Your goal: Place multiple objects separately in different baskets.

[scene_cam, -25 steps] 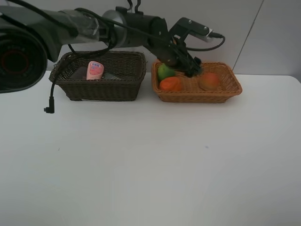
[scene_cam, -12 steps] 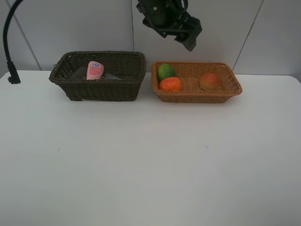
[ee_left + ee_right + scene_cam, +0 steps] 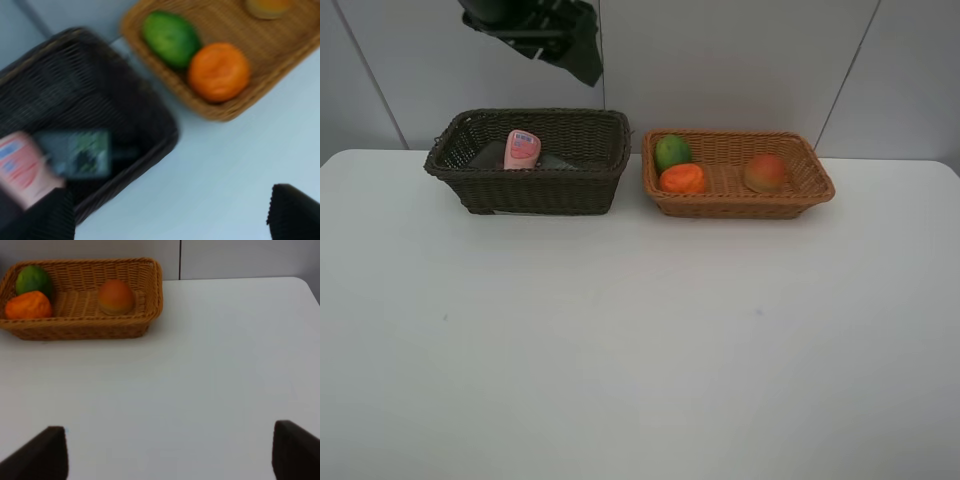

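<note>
left gripper point(image 3: 170, 220) wide open, empty, up over dark basket point(image 3: 530, 160) | pink bottle point(image 3: 522, 149) + dark grey item + grey-green item in it below | right gripper point(image 3: 167, 452) open too, fruit in tan basket point(image 3: 150, 290) ahead

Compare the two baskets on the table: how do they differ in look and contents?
The dark basket is deep and brown-black; the tan basket is shallower and light orange. The dark basket holds a pink bottle, a dark grey item and a grey-green item; the tan basket holds three fruits. Both are woven and rectangular.
</note>
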Motion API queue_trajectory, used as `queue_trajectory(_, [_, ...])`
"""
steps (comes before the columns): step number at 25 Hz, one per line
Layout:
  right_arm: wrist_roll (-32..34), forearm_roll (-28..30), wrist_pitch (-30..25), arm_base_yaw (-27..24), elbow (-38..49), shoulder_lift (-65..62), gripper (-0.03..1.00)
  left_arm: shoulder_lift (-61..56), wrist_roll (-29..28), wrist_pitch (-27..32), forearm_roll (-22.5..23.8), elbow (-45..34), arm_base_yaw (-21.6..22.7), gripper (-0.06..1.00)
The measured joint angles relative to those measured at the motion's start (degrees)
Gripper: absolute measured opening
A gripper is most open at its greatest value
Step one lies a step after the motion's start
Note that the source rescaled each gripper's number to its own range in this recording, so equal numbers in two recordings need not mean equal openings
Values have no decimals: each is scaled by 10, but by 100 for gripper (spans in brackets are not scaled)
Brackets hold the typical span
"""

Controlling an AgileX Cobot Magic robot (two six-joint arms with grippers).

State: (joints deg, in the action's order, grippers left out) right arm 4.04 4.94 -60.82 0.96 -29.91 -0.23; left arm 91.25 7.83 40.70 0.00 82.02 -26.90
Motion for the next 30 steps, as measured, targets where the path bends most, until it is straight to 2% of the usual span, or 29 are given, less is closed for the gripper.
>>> queue_trajectory(6, [0,0,0,0,0,0,88,-174,-12,-7,3,-173,102,100])
queue_trajectory(10, [0,0,0,0,0,0,88,-283,-12,6,-4,-259,174,100])
queue_trajectory(15, [0,0,0,0,0,0,88,-432,-13,52,-14,-335,256,100])
queue_trajectory(21, [0,0,0,0,0,0,88,-620,-13,116,-52,-392,348,100])
queue_trajectory(24, [0,0,0,0,0,0,88,-697,-15,146,-68,-413,372,100])
queue_trajectory(30, [0,0,0,0,0,0,88,-774,-41,183,-94,-448,374,100])
